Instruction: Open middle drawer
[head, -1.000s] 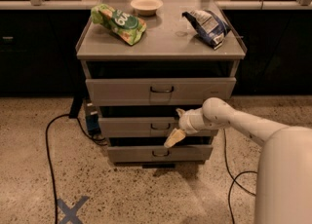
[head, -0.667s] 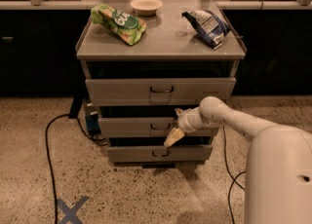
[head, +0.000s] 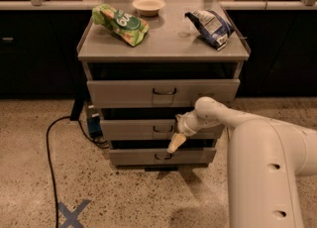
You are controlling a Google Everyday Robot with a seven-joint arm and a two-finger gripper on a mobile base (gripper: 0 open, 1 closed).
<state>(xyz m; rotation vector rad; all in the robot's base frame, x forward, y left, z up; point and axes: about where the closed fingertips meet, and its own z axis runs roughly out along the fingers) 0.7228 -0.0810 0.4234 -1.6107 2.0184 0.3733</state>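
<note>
The middle drawer is a flat grey front of medium height in the grey cabinet, with a small dark wire pull at its centre. It sits between the taller top drawer and the low bottom drawer. My gripper points down and to the left, just right of and below the pull, in front of the lower right part of the middle drawer front. My cream arm reaches in from the right.
On the cabinet top lie a green chip bag, a white bowl and a blue-and-white chip bag. A black cable and a blue box are on the floor at the left. A blue tape X marks the floor.
My arm's wrist and forearm have shifted slightly left toward the drawer front. The gripper tip stays at nearly the same spot. The drawers have not moved.
</note>
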